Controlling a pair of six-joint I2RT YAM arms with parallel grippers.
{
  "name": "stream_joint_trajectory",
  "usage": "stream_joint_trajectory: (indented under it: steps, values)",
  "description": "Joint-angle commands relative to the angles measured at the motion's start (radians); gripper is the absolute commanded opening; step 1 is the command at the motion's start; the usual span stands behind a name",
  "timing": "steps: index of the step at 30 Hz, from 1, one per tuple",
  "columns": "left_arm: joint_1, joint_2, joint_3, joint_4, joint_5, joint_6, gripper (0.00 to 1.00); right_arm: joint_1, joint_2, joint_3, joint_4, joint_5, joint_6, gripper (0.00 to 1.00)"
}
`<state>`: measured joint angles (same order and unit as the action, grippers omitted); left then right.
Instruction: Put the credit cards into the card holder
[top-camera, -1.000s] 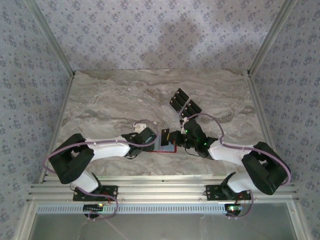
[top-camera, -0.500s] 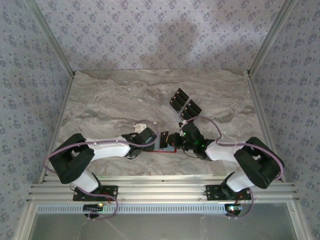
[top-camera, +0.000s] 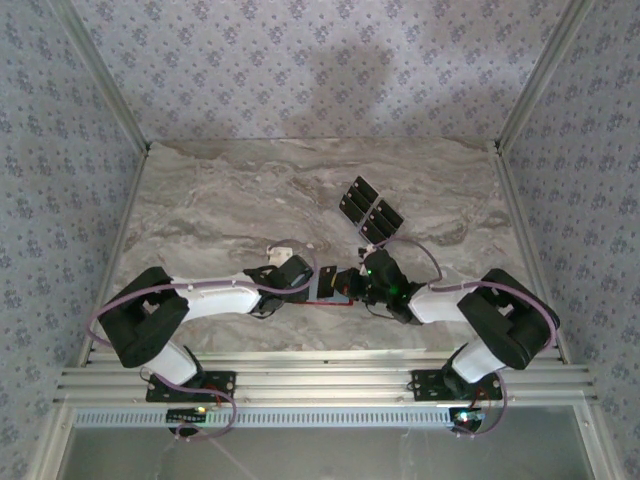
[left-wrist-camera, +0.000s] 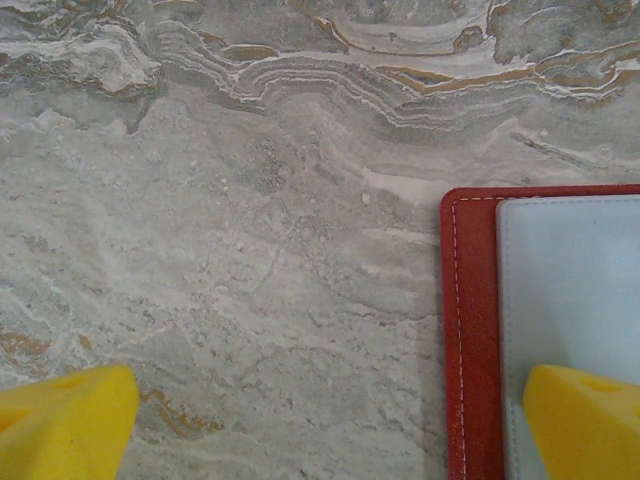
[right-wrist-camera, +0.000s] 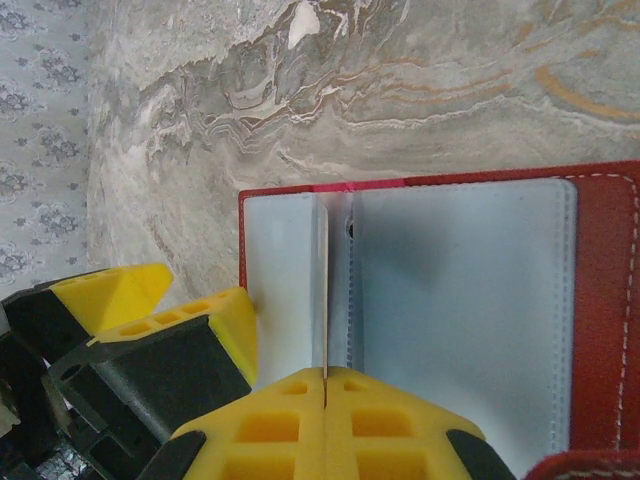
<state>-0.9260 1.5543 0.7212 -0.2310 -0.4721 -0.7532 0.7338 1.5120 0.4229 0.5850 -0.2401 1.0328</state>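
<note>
The card holder (right-wrist-camera: 450, 300) lies open and flat on the marble table (top-camera: 220, 200), close to the near edge, between the two grippers. It is red on the outside with pale stitches along the rim. Inside it is a soft grey-blue, with a fold down the middle.

The right gripper (right-wrist-camera: 325, 375) has its yellow fingers pressed tight together. One card (right-wrist-camera: 325, 290) is pinched between them. It shows as just a thin line, seen from its edge, standing over the fold of the card holder.

The left gripper (left-wrist-camera: 325, 400) has its fingers spread wide and grips nothing. One yellow finger (left-wrist-camera: 585, 420) sits over the grey-blue inside at the holder's left end.

The other credit cards (top-camera: 370, 210), black and flat, lie in a bunch farther back on the table.
</note>
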Motion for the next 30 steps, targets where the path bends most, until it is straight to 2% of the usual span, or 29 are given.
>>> stream_joint_trajectory:
  steps: [1,12,30]
  values:
    - [-0.008,0.031,-0.025,-0.051,-0.006,0.001,0.99,0.006,0.021,-0.023,0.031,0.013,0.028,0.00]
    - [-0.009,0.032,-0.026,-0.051,-0.006,0.001,0.99,0.005,0.042,-0.041,0.042,-0.011,0.034,0.00]
    - [-0.010,0.030,-0.027,-0.048,-0.005,0.003,0.99,-0.022,0.167,-0.017,0.090,-0.115,0.050,0.00]
